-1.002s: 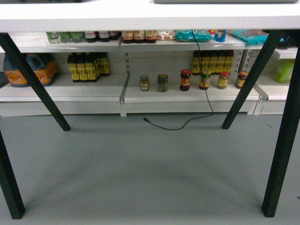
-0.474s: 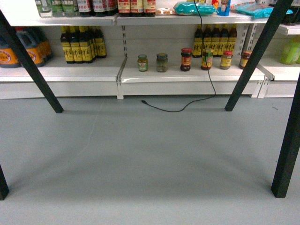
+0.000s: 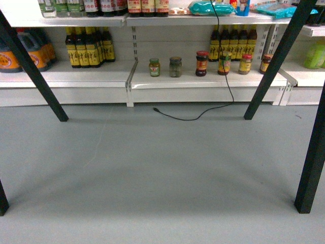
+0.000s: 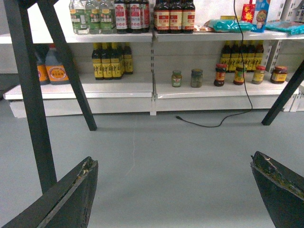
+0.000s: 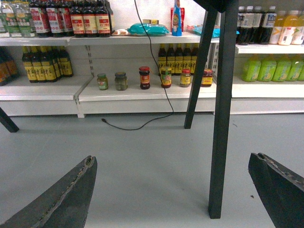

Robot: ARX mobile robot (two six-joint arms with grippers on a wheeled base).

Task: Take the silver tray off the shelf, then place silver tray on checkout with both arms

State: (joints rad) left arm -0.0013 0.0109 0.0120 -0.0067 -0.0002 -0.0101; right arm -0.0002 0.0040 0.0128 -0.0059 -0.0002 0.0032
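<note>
Down low, my left hand [image 4: 173,190] and right hand [image 5: 173,190] both gape empty above grey floor [image 3: 162,168], facing the shelf [image 3: 203,81].

No legible text, brand, number or sign in any view. The yellow labels on the dark sauce bottles [image 4: 110,61], the red labels on the upper-shelf bottles [image 5: 70,20] and the jar labels [image 3: 201,64] are too blurred to read.

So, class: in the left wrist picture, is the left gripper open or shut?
Open. The left gripper has its two fingers at opposite lower corners, with bare grey floor between and nothing held.
</note>
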